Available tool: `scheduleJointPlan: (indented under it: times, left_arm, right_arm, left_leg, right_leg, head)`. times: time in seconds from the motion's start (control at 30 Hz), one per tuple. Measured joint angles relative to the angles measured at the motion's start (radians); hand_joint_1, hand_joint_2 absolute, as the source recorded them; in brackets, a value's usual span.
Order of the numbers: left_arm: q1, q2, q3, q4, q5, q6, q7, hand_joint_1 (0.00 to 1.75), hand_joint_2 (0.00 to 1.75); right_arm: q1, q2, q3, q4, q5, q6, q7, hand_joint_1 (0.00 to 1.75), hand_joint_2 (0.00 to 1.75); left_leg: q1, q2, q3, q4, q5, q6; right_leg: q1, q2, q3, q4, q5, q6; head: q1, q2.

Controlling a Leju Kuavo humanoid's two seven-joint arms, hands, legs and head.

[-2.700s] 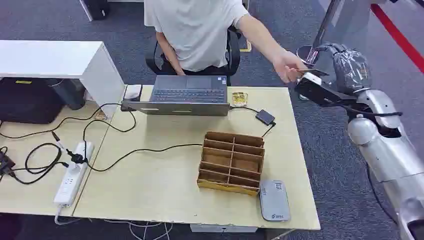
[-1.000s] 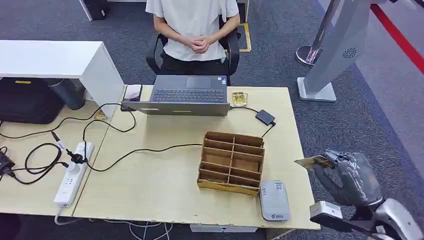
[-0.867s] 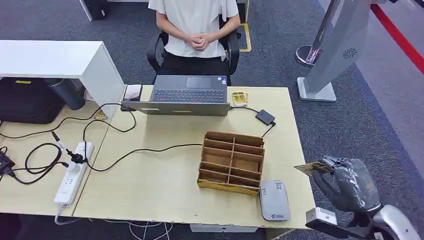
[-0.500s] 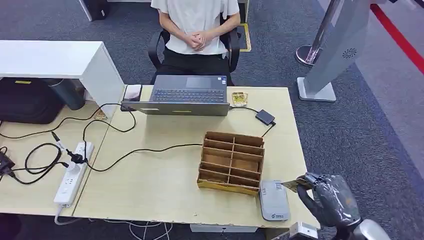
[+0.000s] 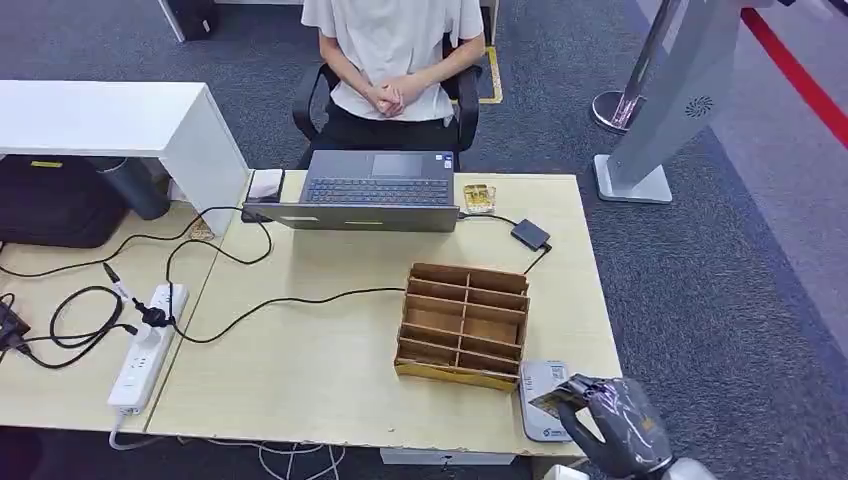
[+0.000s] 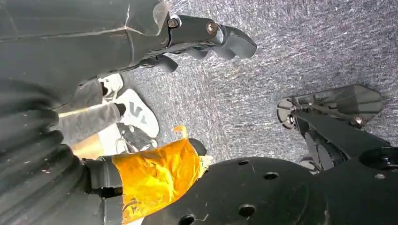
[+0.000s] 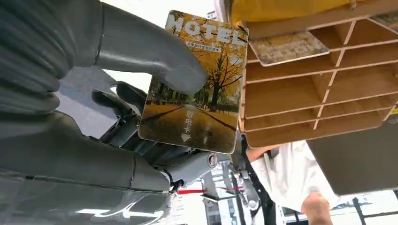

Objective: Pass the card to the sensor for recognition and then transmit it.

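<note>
- Right hand pinches the card, thumb on its printed face in the right wrist view; card sits over the middle and right side of the sensor at the counter's near right corner.
- Left hand hangs over the carpet, fingers curled, holding nothing.
- We judge the step as presenting the card for recognition; next we need it flat and close over the reader, then on to the handoff.
- Count, working outward: one card in hand, one sensor, one wooden organizer, one power strip, one laptop, one seated person.
</note>
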State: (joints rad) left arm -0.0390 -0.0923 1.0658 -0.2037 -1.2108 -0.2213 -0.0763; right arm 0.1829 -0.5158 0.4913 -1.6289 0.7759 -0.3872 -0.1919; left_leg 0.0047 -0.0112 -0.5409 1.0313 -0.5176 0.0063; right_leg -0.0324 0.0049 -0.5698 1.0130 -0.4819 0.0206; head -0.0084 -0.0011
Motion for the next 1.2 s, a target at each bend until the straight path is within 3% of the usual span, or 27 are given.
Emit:
scheduleJointPlan:
  times: [0.5, 1.2]
  left_arm:
    - [0.0, 0.0, 0.0, 0.0, -0.013, -0.003, 0.003, 0.0, 1.75]
    - [0.0, 0.001, 0.002, 0.0, -0.017, -0.003, 0.012, 0.0, 1.75]
  right_arm:
    - [-0.044, 0.031, 0.06, 0.108, -0.021, -0.015, 0.032, 1.75, 1.75]
    - [-0.076, 0.047, 0.024, 0.231, -0.043, -0.06, 0.051, 1.75, 1.75]
  left_leg:
    - [0.0, 0.0, 0.0, 0.0, 0.0, 0.0]
    - [0.0, 0.0, 0.001, 0.0, 0.0, 0.0]
  right_leg:
    - [0.0, 0.0, 0.0, 0.0, 0.0, 0.0]
    - [0.0, 0.0, 0.001, 0.0, 0.0, 0.0]
  head:
    - [0.0, 0.0]
    - [0.0, 0.0]
